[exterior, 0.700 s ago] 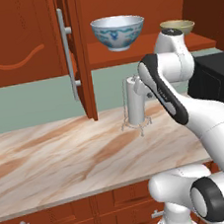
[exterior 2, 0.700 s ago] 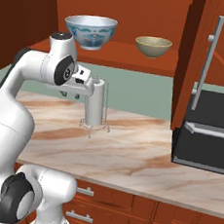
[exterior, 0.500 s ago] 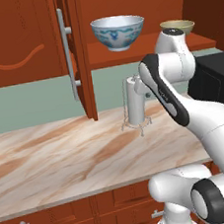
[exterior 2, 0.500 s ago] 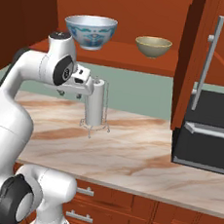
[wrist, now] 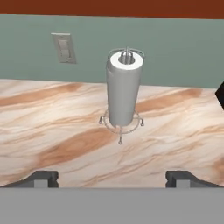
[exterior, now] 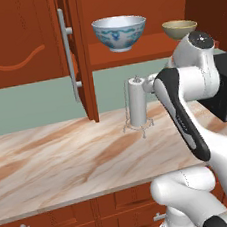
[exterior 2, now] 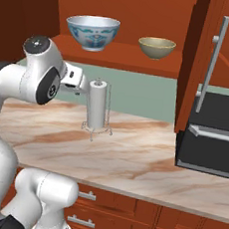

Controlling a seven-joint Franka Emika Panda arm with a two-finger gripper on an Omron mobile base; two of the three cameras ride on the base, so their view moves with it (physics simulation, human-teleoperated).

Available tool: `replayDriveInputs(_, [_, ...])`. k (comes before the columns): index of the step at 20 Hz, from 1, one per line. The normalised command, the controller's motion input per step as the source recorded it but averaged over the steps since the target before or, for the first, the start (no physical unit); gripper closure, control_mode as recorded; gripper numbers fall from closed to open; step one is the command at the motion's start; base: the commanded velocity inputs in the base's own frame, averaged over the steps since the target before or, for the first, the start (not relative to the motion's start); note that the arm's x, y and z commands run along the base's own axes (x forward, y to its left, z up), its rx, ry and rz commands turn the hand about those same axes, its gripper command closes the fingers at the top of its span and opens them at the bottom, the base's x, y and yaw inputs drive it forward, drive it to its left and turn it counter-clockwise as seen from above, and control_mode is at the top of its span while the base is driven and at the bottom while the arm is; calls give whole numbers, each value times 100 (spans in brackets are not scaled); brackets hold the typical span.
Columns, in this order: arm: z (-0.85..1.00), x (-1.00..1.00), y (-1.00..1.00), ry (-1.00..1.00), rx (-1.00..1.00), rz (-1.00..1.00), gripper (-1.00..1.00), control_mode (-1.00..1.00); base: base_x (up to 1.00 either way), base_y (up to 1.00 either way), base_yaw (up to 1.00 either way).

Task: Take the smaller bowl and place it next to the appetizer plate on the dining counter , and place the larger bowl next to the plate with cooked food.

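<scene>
1. The wide white porcelain bowl with blue-teal painted patterns (exterior: 120,31) stands upright on the red-brown wooden shelf (exterior: 143,55) of the open upper cabinet, on the shelf's left part in both base views.
2. The small plain olive-tan bowl with a paler inside (exterior: 179,28) sits upright on the same shelf, to the right of the patterned bowl and apart from it; in the right base view it shows at (exterior 2: 156,47), with the patterned bowl at (exterior 2: 92,31).
3. The white arm's pincer (wrist: 113,178) is wide open and holds nothing; its two dark fingertips (wrist: 42,178) rise far apart at the bottom of the hand view, above the marble-look desk (wrist: 61,127).
4. The hand looks straight at the white paper-towel roll on a thin wire stand (wrist: 124,94), which stands upright on the desk near the grey-green back wall (wrist: 175,48).
5. In the left base view the hand sits just beside the top of that roll (exterior: 136,104), well below the shelf and both bowls.
6. A pale wall switch plate (wrist: 63,47) is set into the wall left of the roll in the hand view.
7. A red-brown cabinet door with a long silver handle (exterior: 67,55) hangs open left of the shelf in the left base view.
8. A black microwave (exterior 2: 211,137) rests on the desk at the right of the right base view, under another open door with a silver handle (exterior 2: 214,59).
</scene>
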Motion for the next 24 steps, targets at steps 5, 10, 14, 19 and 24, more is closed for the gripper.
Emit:
replayDriveInputs(5, [55,-11,0,-19,0,-1,-100,-100,0,0,0])
replayDriveInputs(10, [61,-10,0,-12,5,-8,-100,-100,0,0,0])
replayDriveInputs(14, [47,-28,0,-9,24,-14,-100,-100,0,0,0])
replayDriveInputs(19, [52,-21,0,-8,30,-10,-100,-100,0,0,0])
replayDriveInputs(24, [39,0,0,1,29,-3,-100,-100,0,0,0])
